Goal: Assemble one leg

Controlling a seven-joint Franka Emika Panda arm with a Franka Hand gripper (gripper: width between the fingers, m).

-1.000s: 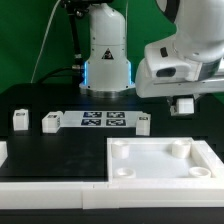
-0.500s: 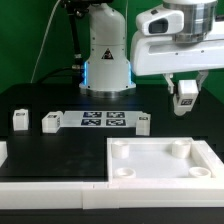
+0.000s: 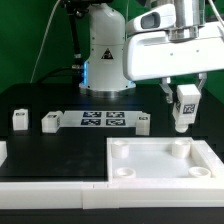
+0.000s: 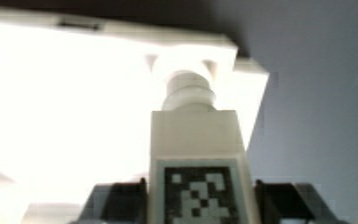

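My gripper (image 3: 182,98) is shut on a white leg (image 3: 183,107) with a black-and-white tag on its side and holds it upright in the air, above the far right part of the large white tabletop (image 3: 160,170). In the wrist view the leg (image 4: 197,140) runs out from between the dark fingers (image 4: 123,200), its narrow tip over the bright tabletop (image 4: 69,100). Three more legs lie on the black table: one at far left (image 3: 18,119), one beside it (image 3: 50,122), one right of the marker board (image 3: 142,123).
The marker board (image 3: 103,122) lies at the table's middle back. The robot base (image 3: 107,55) stands behind it. A white ledge (image 3: 50,190) runs along the front edge. The tabletop has round corner sockets (image 3: 180,150).
The arm has risen a little and its wrist has turned, bringing the held leg upright above the tabletop's far right corner.
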